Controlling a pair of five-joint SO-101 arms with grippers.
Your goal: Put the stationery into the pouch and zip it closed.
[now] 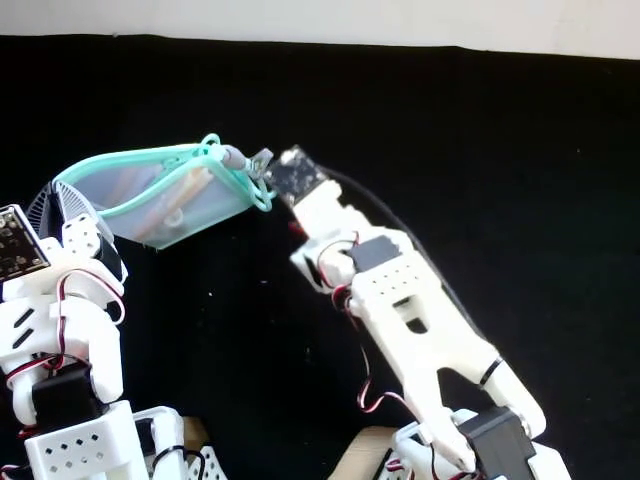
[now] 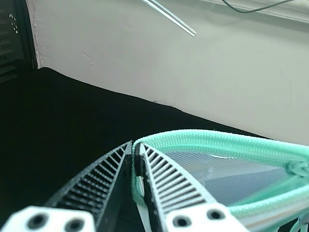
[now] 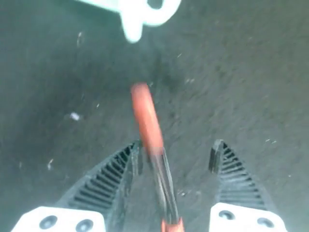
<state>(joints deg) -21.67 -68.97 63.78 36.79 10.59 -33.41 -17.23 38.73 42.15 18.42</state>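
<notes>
Teal-zipped pouch [image 1: 185,200], clamped at one end by my left gripper [image 2: 135,162] as a brace; my right gripper [image 3: 176,154], jaws apart, sits by the zip pull [image 1: 238,156].

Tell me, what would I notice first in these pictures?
The mint-green pouch, held over the black table, with stationery showing through its clear side. The left pincer pinches one end of it. The right pincer sits open by the other end, a thin red thing between its fingers.

Left gripper [image 2: 135,151] clamped; right gripper [image 3: 177,151] spread
</notes>
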